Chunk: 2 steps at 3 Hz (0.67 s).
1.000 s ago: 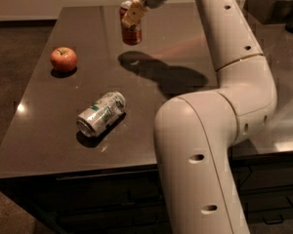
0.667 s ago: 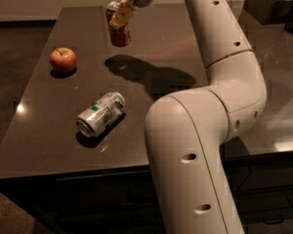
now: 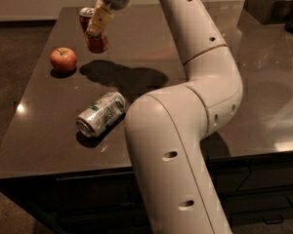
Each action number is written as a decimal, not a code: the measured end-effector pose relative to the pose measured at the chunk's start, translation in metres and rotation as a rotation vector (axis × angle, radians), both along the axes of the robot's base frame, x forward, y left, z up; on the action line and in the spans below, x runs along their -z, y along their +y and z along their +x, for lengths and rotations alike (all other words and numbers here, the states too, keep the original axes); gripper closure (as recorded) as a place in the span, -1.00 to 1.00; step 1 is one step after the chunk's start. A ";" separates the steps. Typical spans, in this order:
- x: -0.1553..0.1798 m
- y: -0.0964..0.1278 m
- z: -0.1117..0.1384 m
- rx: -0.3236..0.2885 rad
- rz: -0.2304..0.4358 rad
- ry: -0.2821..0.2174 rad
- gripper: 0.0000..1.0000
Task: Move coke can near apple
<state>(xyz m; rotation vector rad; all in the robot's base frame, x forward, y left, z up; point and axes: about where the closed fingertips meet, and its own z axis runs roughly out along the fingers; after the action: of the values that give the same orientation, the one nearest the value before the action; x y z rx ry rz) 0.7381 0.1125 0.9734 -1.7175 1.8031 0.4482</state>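
My gripper (image 3: 98,24) is shut on the red coke can (image 3: 94,30) and holds it tilted in the air above the dark table (image 3: 146,43). The can hangs to the right of and a little behind the red apple (image 3: 63,59), which rests on the table near its left edge. The can's shadow falls on the table just right of the apple.
A silver-and-green can (image 3: 100,114) lies on its side near the table's front left. My white arm (image 3: 185,111) fills the middle of the view. Dark containers (image 3: 276,4) stand on the counter at the back right.
My gripper has carried the coke can to the left, toward the apple. The apple and the lying can have not moved.
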 end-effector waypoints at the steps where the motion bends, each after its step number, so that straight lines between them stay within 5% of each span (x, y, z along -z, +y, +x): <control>1: 0.011 0.019 -0.005 -0.061 -0.017 0.006 1.00; 2: 0.024 0.026 -0.002 -0.073 -0.033 0.018 0.62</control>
<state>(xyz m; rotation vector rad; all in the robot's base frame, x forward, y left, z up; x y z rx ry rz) 0.7361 0.1386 0.9494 -1.8125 1.7740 0.4679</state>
